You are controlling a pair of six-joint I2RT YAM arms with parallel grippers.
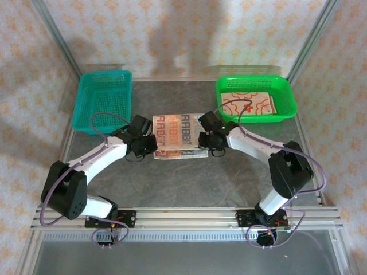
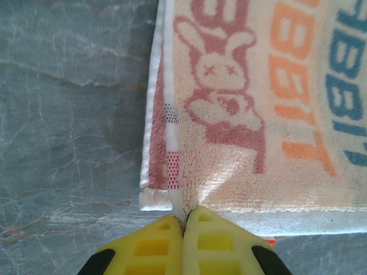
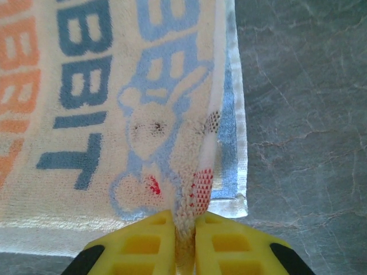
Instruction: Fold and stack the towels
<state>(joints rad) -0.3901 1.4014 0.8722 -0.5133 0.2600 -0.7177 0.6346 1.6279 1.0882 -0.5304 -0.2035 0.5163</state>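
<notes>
Item: towel-folding station, folding stage, listed from the bottom of the top frame upward.

1. Bench [image 1: 189, 183]: grey stone-look surface; arm bases on a rail at the bottom edge.
2. Left arm [image 1: 97, 157]: reaches up and inward to mid-frame. Left jaws pressed together, clamped on the near left corner of the rabbit towel [image 1: 178, 134]; the wrist view has the yellow pads meeting on a thin pinch of cloth at the hem.
3. Right arm [image 1: 258, 149]: mirrors it from the right. Right jaws clamped on a thicker bunch of pile at the near right corner of the same towel.
4. Rabbit towel: centre of the top frame, between the two arms, the near edge of its top layer held up off the bench, printed with rabbits and lettering in pink, orange and blue. Both wrist views show a second layer peeking out under the top one, so at least one fold looks made.
5. Green basket [image 1: 289, 97]: upper right; one cream towel with orange swirls [image 1: 249, 104] lies inside.
6. Teal basket [image 1: 86, 109]: upper left.

Progress, as judged: one towel appears stowed; the rabbit towel is mid-fold and not yet stacked. Whether more towels remain cannot be told.
</notes>
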